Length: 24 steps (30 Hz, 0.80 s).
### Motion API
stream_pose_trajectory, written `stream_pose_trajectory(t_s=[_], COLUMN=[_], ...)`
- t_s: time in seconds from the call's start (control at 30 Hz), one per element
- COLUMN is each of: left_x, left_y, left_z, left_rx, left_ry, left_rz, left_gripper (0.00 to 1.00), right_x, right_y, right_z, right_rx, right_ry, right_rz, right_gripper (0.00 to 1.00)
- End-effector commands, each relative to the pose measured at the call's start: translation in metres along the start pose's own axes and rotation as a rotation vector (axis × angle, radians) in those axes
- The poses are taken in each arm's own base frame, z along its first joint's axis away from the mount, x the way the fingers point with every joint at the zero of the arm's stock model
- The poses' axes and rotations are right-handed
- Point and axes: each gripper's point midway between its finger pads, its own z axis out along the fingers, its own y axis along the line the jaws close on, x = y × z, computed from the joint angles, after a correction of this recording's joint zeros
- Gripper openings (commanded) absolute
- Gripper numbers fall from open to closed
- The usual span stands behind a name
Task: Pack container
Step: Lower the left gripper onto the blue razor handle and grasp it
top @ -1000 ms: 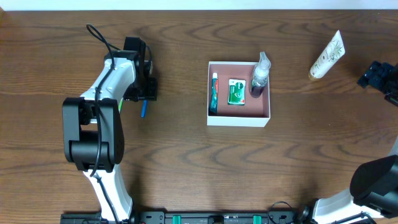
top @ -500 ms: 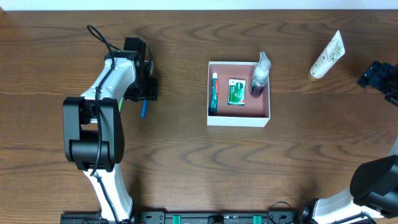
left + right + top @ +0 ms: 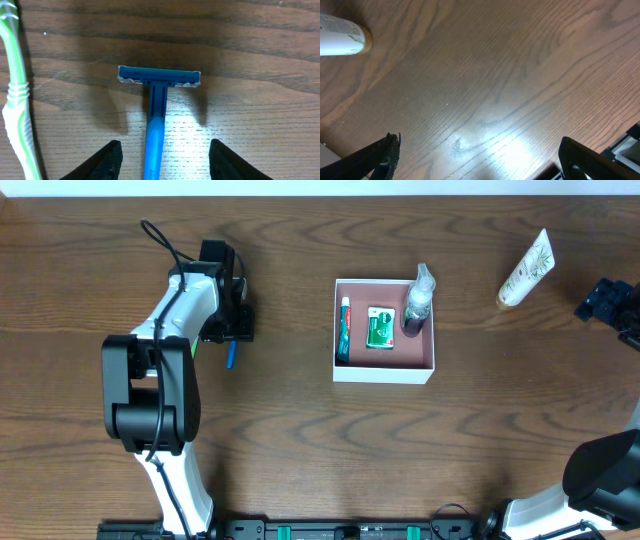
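Risk of slipped pinch: left gripper (image 3: 165,156), half-open and empty, straddles slim blue plastic razor (image 3: 159,112) lying flat; right gripper (image 3: 480,157) gapes wide, empty; square white pink-lined cardboard container (image 3: 384,373) sits well apart to the razor's right.

I see a dark brown table (image 3: 300,440) with wavy wood grain. The container (image 3: 384,375) has white walls and a dusty-pink inside. The toothpaste tube (image 3: 344,328) is white, red and teal. The small packet (image 3: 379,327) is green with white print, and the spray bottle (image 3: 416,310) is dark purple with a clear top. The lotion tube (image 3: 527,268) is cream with a green leafy pattern and a tan cap. The razor (image 3: 159,90) is solid blue. The toothbrush (image 3: 15,100) is translucent green and white. The left arm (image 3: 160,360) is white and black. The 2 grippers, left gripper (image 3: 165,142) and right gripper (image 3: 480,137), are black.
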Motion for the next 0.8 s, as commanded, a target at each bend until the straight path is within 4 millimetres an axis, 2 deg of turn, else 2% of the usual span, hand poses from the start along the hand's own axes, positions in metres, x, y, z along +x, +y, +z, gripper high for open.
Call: stream_pose_trajectory(t_s=[0.0,0.43,0.63,0.7,0.77], left_x=[0.0068,0.0094,0.0112,0.0113,0.0111], left_y=[0.0025,0.0027,0.0028,0.0028,0.0027], left_z=[0.0127,0.0193,0.0191,0.019,0.0184], left_rx=[0.001,0.001,0.0,0.0,0.0], left_ry=[0.039,0.057,0.065,0.065,0.063], left_rz=[0.007,0.006,0.001,-0.002,-0.002], left_gripper=[0.57,0.55,0.33,0.22,0.19], right_x=[-0.0007,-0.0007,-0.0007,-0.0007,-0.0007], right_y=[-0.002,-0.002,-0.002,-0.002,-0.002], right_z=[0.0008,0.0008,0.0008,0.0008,0.0008], right_rx=[0.004,0.004,0.004,0.004,0.004], right_ry=[-0.001,-0.001,-0.001,-0.001,-0.001], right_rz=[0.019,0.019,0.019,0.019,0.019], right_gripper=[0.99,0.99,0.99,0.99,0.99])
